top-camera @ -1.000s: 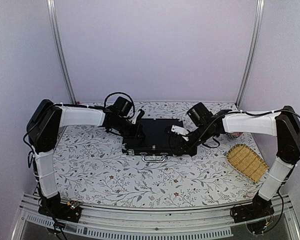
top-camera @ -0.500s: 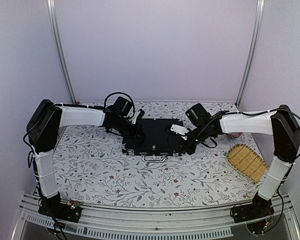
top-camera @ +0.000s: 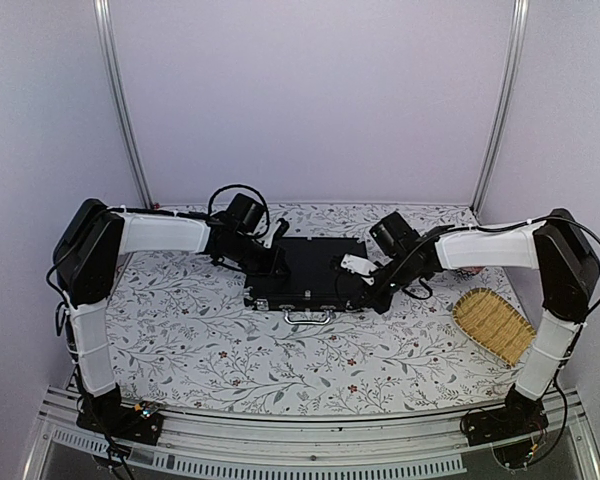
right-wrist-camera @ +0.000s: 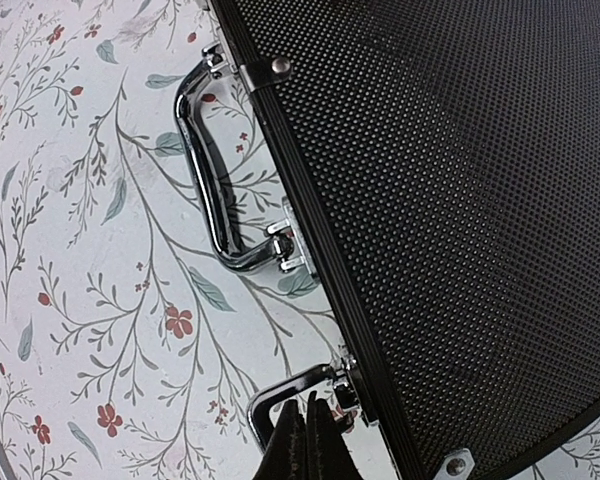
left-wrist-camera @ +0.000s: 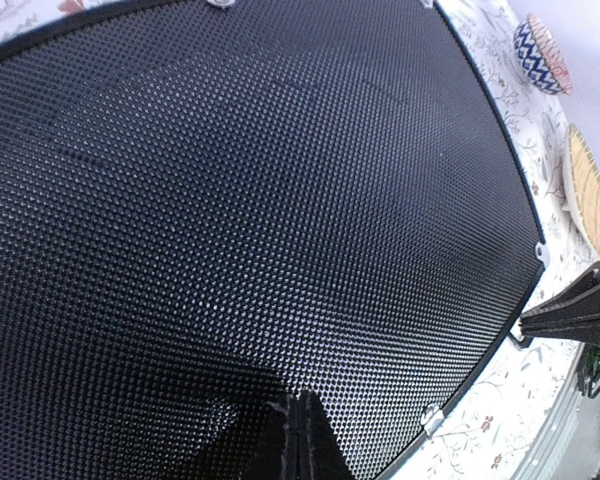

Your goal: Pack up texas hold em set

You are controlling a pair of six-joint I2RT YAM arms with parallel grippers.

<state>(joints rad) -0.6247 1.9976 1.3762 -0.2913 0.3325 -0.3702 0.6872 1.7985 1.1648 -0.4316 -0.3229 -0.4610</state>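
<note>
The black case [top-camera: 310, 268] lies shut on the floral cloth, with its silver handle [top-camera: 308, 316] toward the near edge. My left gripper [top-camera: 272, 266] is shut, its tips pressed on the dimpled lid [left-wrist-camera: 260, 200] near its left end. My right gripper [top-camera: 375, 298] is shut at the case's front right. In the right wrist view its tips [right-wrist-camera: 305, 440] sit just under the loop of the silver latch [right-wrist-camera: 285, 395], beside the handle [right-wrist-camera: 205, 170]. Chips, dice, cards and the orange disc are out of view.
A woven yellow basket [top-camera: 493, 325] lies at the right, near the front. A patterned round dish [left-wrist-camera: 540, 55] stands behind my right arm. Metal posts and a lilac wall close the back.
My right arm has drawn in a little to the left, bringing its shut gripper closer along the case's front right edge. The left arm and the case have not moved.
</note>
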